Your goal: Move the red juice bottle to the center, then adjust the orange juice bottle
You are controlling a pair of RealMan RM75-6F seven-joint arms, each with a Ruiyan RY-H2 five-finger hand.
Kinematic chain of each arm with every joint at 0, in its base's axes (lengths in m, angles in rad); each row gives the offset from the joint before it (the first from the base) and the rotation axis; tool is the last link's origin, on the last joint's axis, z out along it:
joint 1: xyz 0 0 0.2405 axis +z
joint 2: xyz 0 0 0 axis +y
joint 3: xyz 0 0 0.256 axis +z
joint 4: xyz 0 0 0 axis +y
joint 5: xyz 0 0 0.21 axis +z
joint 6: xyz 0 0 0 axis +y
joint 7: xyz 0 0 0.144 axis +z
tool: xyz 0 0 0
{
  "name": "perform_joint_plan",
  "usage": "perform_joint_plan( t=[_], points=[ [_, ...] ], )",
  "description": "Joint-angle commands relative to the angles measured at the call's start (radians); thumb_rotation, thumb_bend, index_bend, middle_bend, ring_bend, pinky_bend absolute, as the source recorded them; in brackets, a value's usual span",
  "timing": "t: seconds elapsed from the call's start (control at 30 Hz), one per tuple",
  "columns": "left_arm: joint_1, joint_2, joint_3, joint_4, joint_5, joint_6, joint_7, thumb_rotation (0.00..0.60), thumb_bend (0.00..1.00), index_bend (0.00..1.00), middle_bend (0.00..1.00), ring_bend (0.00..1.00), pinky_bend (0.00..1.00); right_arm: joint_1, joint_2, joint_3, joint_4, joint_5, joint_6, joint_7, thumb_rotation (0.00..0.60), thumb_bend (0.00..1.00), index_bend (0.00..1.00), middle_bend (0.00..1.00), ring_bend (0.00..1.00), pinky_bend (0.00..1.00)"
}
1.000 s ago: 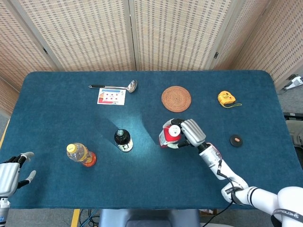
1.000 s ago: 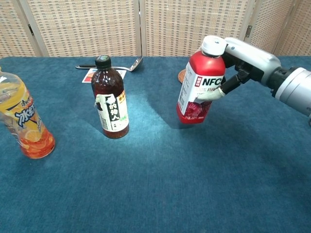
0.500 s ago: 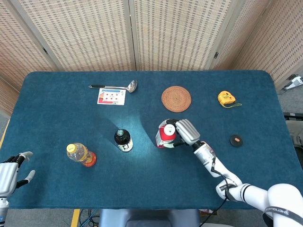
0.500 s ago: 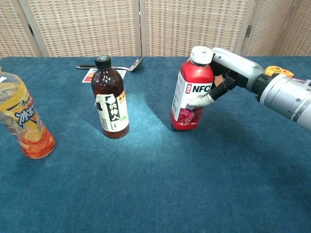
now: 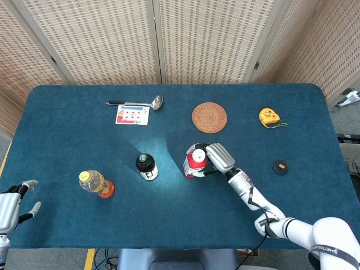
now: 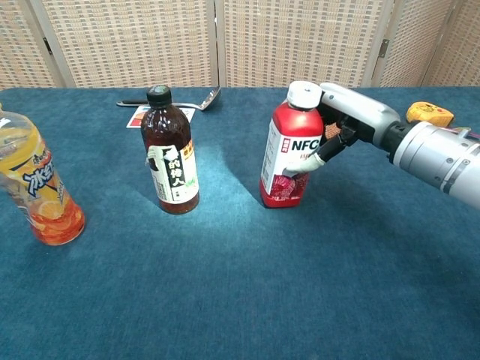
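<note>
The red juice bottle point(image 5: 194, 162) point(image 6: 288, 159), white-capped with an NFC label, stands near the table's middle, and my right hand point(image 5: 216, 158) point(image 6: 346, 126) grips it from the right. The orange juice bottle point(image 5: 96, 184) point(image 6: 31, 187) stands at the front left with no hand near it. At the table's front-left corner my left hand point(image 5: 11, 206) hovers with its fingers apart and holds nothing; the chest view does not show it.
A dark brown bottle point(image 5: 146, 166) point(image 6: 169, 154) stands just left of the red one. Further back lie a ladle point(image 5: 138, 103), a card point(image 5: 132, 114) and a woven coaster point(image 5: 209, 117). A yellow tape measure point(image 5: 269, 117) and a small brown disc point(image 5: 280, 166) lie to the right.
My right hand has carried the red bottle leftward and lowered it onto the table near the brown bottle. The left hand has not moved.
</note>
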Motion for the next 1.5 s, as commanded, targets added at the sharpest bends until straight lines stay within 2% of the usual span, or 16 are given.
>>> perform_joint_plan(
  t=[0.03, 0.3, 0.47, 0.77, 0.97, 1.2, 1.33, 1.5],
  points=[
    [0.0, 0.0, 0.0, 0.001, -0.001, 0.0, 0.0, 0.6, 0.23, 0.59, 0.45, 0.46, 0.64, 0.001, -0.002, -0.005, 0.006, -0.003, 0.003, 0.004, 0.6, 0.0, 0.47, 0.53, 0.53, 0.68],
    [-0.002, -0.001, -0.001, 0.002, -0.003, -0.005, 0.001, 0.6, 0.23, 0.59, 0.45, 0.46, 0.64, 0.003, 0.01, -0.016, -0.002, -0.005, -0.001, 0.008, 0.6, 0.0, 0.12, 0.31, 0.39, 0.67],
    [-0.003, -0.001, 0.0, 0.003, -0.004, -0.008, 0.002, 0.6, 0.23, 0.59, 0.45, 0.46, 0.64, -0.001, 0.032, -0.022, -0.027, -0.011, 0.012, 0.001, 0.6, 0.0, 0.01, 0.2, 0.3, 0.61],
    [-0.003, 0.0, 0.0, 0.0, -0.004, -0.008, 0.003, 0.6, 0.23, 0.59, 0.45, 0.46, 0.64, -0.024, 0.107, -0.031, -0.135, -0.025, 0.056, -0.068, 0.6, 0.0, 0.0, 0.16, 0.24, 0.56],
    [-0.003, 0.001, 0.004, -0.007, 0.001, -0.007, 0.009, 0.6, 0.23, 0.59, 0.45, 0.46, 0.64, -0.08, 0.248, -0.043, -0.312, -0.02, 0.106, -0.249, 0.6, 0.0, 0.0, 0.16, 0.24, 0.55],
    [-0.008, -0.003, 0.01, -0.017, 0.017, -0.011, 0.021, 0.6, 0.23, 0.59, 0.45, 0.46, 0.64, -0.19, 0.437, -0.068, -0.534, 0.017, 0.188, -0.543, 0.6, 0.0, 0.01, 0.18, 0.24, 0.55],
    [-0.01, -0.002, 0.011, -0.028, 0.025, -0.009, 0.015, 0.6, 0.23, 0.58, 0.45, 0.46, 0.64, -0.264, 0.511, -0.095, -0.607, 0.02, 0.257, -0.641, 0.6, 0.0, 0.03, 0.19, 0.24, 0.55],
    [-0.015, 0.003, 0.012, -0.048, 0.032, -0.014, -0.005, 0.6, 0.23, 0.55, 0.45, 0.46, 0.64, -0.377, 0.562, -0.141, -0.628, 0.001, 0.372, -0.698, 0.6, 0.0, 0.04, 0.21, 0.24, 0.55]
  ],
)
